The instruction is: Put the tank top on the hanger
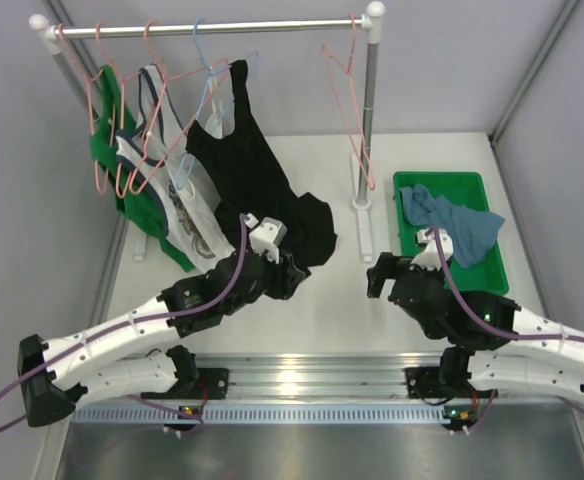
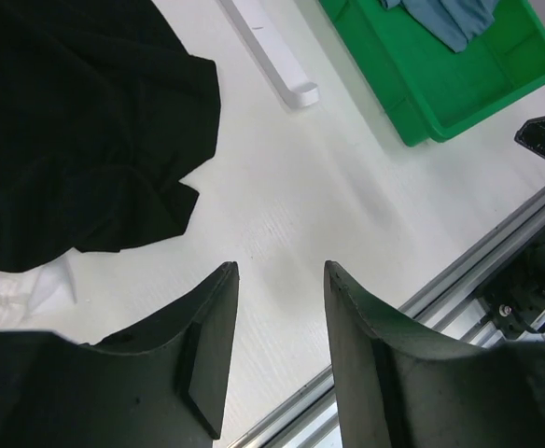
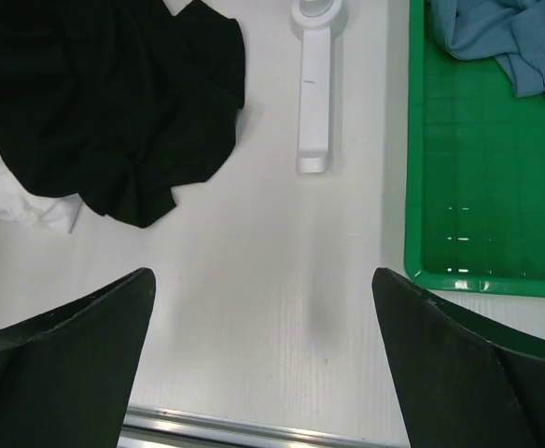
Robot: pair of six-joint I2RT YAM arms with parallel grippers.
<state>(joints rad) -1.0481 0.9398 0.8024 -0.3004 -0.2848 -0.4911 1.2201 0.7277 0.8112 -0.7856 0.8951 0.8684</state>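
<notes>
The left arm stretches from its base at the near left corner diagonally toward the middle, held well above the surface (image 1: 322, 310). The left hand (image 1: 290, 274) sits just beside the hem of the black top (image 1: 262, 175), which droops from the rail (image 1: 212, 28) onto the surface. In the left wrist view, this hand (image 2: 280, 271) has its fingers (image 2: 207, 336) parted with only bare surface between them.

Right of the middle, the pink hanger (image 1: 343, 105) hangs alone on the rail by the right post.

The right arm comes in from the near right corner, elbow bent. The right hand (image 1: 377, 275) points left toward the other hand and is well apart from it. Its own camera shows this hand (image 3: 263, 280) spread wide and holding nothing.

Farthest right, the tank top (image 1: 452, 225) lies crumpled in the green tray (image 1: 442, 178), draping over its right edge.
</notes>
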